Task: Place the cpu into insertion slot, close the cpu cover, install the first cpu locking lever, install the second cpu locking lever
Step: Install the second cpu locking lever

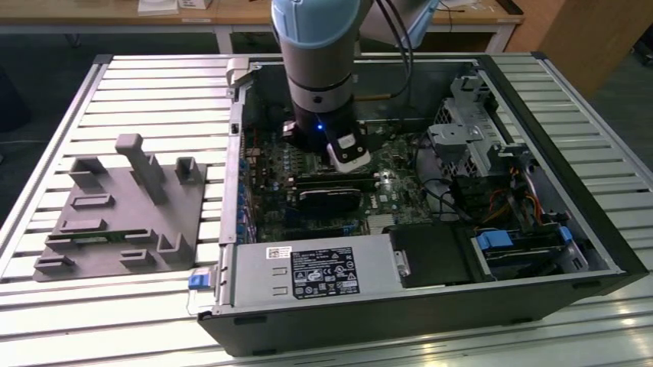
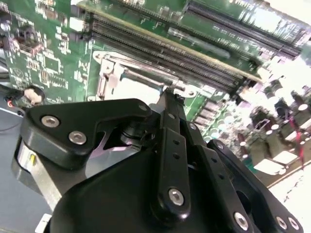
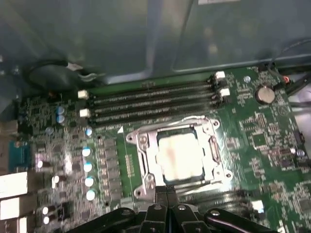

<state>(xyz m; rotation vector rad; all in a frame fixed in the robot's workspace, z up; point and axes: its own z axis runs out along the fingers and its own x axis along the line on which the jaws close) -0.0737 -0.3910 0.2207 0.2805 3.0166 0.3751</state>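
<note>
The white label [image 1: 318, 273] on the metal box carries print too small to read. My gripper [image 3: 167, 191] has its fingers pressed together, holding nothing — it hovers just beside the insertion slot [image 3: 178, 158], where the cpu [image 3: 181, 156] lies under the cpu cover [image 3: 146, 155].

Slatted metal table [image 1: 122, 84], wooden desks [image 1: 133, 19]

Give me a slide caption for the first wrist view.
Gripper poised at the edge of the motherboard socket, pale chip seated inside its metal frame.

Exterior view high and wide over the open computer case [image 1: 429, 252]; both wrist views close above its insertion slot [image 3: 180, 158].
</note>
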